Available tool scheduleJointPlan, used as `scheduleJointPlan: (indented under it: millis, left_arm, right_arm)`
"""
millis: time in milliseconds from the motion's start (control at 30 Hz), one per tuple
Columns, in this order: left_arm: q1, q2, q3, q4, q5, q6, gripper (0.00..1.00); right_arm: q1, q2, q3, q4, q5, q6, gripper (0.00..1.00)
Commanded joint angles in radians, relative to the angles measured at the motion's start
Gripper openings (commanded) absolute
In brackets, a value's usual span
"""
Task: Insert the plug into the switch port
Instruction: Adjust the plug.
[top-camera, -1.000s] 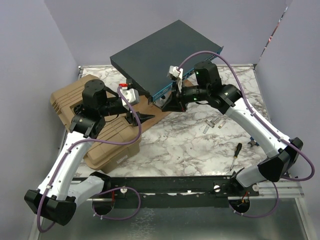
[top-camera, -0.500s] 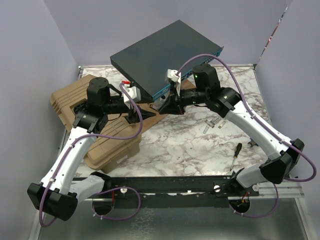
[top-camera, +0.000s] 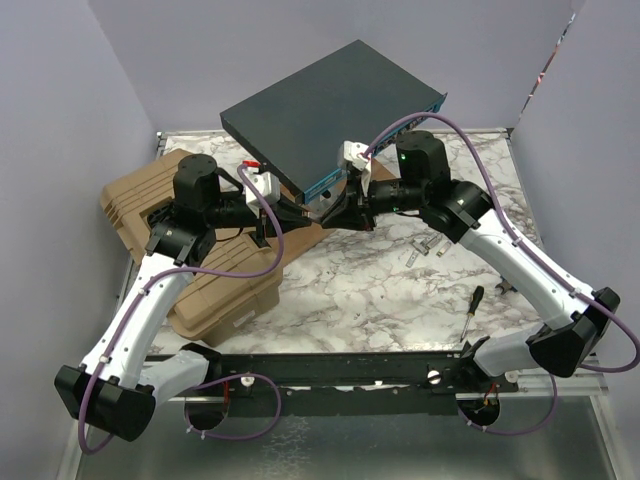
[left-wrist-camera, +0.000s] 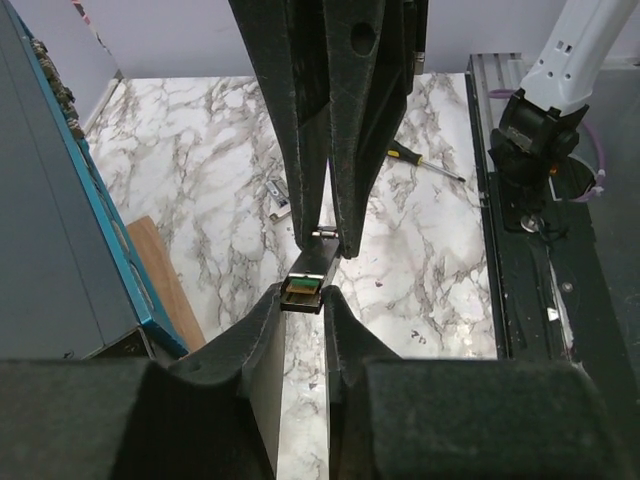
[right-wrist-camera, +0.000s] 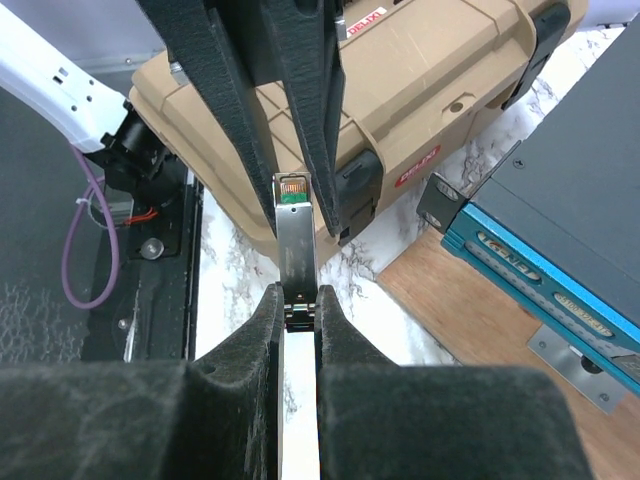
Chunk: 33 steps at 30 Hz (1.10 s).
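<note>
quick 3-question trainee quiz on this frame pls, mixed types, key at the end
1. True or false: the plug is seated in a port of the switch.
2. What grips the plug? A) only the left gripper B) only the right gripper C) both grippers D) neither
3. Name the hand tool lying on the table.

Key: 1 false, it is held in the air beside the switch. 2 C, one gripper at each end. 3 screwdriver.
</note>
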Motion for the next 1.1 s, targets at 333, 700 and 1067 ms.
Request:
scheduleJointPlan:
  millis: [333, 700, 1067]
  left_arm:
    - [-0.006, 0.008, 0.032, 0.012, 0.082, -0.011, 0.41]
    - [-0.017, 0.035, 0.049, 0.018, 0.104, -0.034, 0.31]
    - [-0.019, 0.031, 0.039, 0.028, 0.114, -0.015, 0.0]
  right_arm:
    - [0.009, -0.003, -0.005, 0.049, -0.011, 0.004, 0.01]
    - [0.015, 0.01, -0.001, 0.05, -0.021, -0.01, 0.01]
    - [0.016, -0.078, -0.149, 0.266, 0.069, 0.047, 0.12]
